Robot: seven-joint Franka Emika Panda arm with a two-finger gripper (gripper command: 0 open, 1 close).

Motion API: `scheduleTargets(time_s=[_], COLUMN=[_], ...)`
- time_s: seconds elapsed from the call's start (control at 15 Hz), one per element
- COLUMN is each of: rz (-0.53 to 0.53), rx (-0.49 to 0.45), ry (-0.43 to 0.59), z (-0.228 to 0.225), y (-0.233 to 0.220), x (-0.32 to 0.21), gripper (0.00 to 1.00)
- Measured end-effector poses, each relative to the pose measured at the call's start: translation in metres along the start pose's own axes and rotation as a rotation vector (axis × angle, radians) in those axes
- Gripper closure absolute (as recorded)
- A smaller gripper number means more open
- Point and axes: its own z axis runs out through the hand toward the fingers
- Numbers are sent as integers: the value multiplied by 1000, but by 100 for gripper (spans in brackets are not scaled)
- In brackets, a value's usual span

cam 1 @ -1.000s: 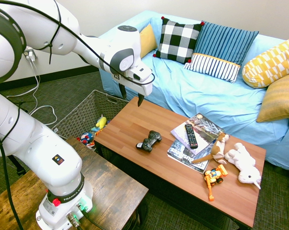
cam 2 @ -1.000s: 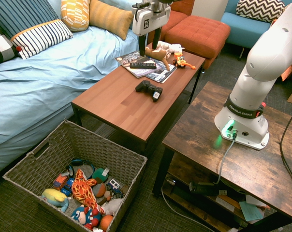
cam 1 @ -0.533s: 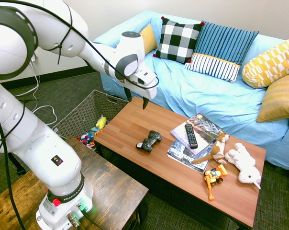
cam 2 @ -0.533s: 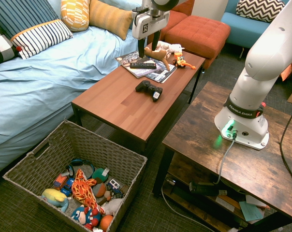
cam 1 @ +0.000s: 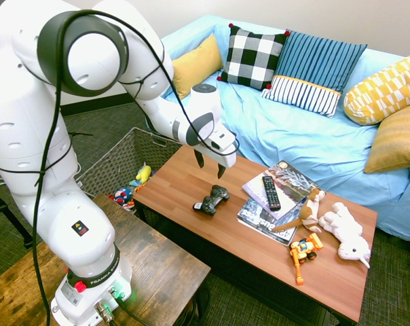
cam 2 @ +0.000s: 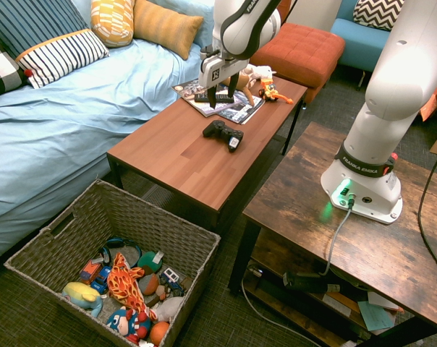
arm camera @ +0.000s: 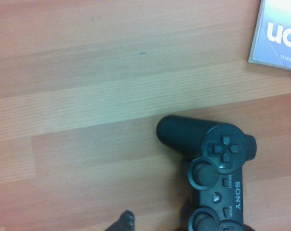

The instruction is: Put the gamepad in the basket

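Nothing of the task is completed yet, as judged from how things lie. Gamepad (cam 1: 212, 200) is seen flat on the wooden coffee table (cam 1: 184, 178), just beside the stack of magazines (cam 1: 276, 193) and untouched. The gripper (cam 1: 210, 163) is held above it and a little toward the sofa side, fingers spread apart and empty. Grasping, lifting and carrying to the basket (cam 2: 95, 217) on the floor off the table's end are all left.
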Motion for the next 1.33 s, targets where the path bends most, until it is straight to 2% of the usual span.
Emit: scheduleTargets(time_s=[0.47, 1.33], rz=[59, 84], rx=[-55, -100], ry=[-34, -102], z=[76, 145], y=[0, 14], x=[14, 17], gripper=[0, 0])
